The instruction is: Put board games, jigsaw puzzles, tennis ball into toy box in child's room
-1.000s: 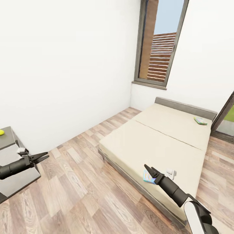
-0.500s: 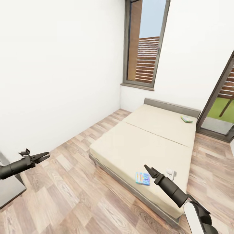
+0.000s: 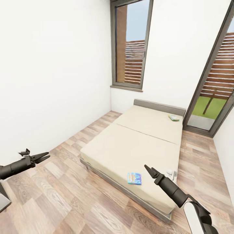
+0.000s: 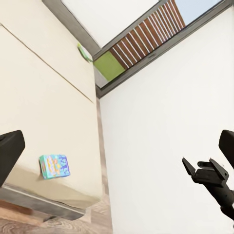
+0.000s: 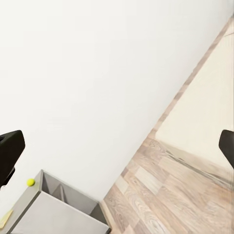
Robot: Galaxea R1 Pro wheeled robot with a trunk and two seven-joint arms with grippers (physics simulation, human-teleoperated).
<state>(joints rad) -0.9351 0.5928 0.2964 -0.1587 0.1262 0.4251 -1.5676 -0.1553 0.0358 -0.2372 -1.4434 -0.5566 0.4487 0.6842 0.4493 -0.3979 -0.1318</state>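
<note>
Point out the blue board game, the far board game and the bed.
blue board game [image 3: 134, 178], head view, middle of its lid.
far board game [image 3: 174, 117], head view, middle of its top.
bed [image 3: 130, 146], head view, bare mattress.

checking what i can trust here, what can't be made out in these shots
- Far board game on the bed, head view: too small to read its print.
- Small white part on my own right arm, beside the gripper: too small to identify.
- Grey cabinet, right wrist view: cut off by the picture's edge.
</note>
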